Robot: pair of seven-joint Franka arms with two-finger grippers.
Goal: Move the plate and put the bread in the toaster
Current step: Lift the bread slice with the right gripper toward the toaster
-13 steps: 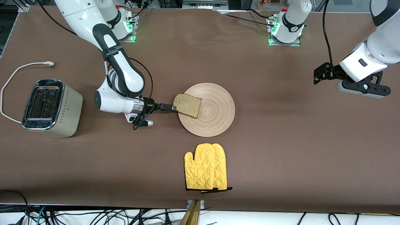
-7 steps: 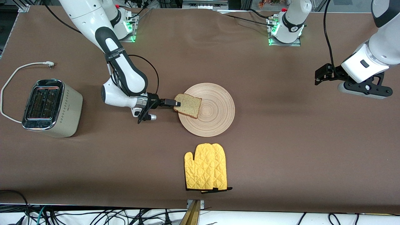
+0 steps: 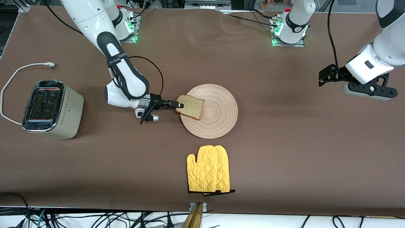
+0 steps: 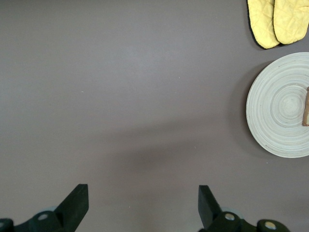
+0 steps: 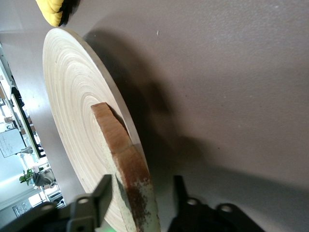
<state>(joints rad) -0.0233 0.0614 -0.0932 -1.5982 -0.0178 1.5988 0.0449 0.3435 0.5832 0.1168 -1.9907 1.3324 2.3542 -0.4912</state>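
The bread point(image 3: 190, 106) lies on the plate point(image 3: 218, 118), its crust edge overhanging the rim toward the right arm's end of the tabletop point(image 3: 284, 142). The right end effector point(image 3: 179, 105) reaches in level with that edge, its fingers point(image 5: 104, 191) straddling the crust with a gap on each side, gripping nothing. Bare tabletop separates it from the toaster point(image 3: 50, 109), whose white cord point(image 3: 12, 79) loops beside it. A yellow mitt point(image 3: 208, 173) lies nearer the camera than the plate. The left end effector point(image 4: 140, 205) waits, spread wide and empty, over the tabletop's left-arm end.
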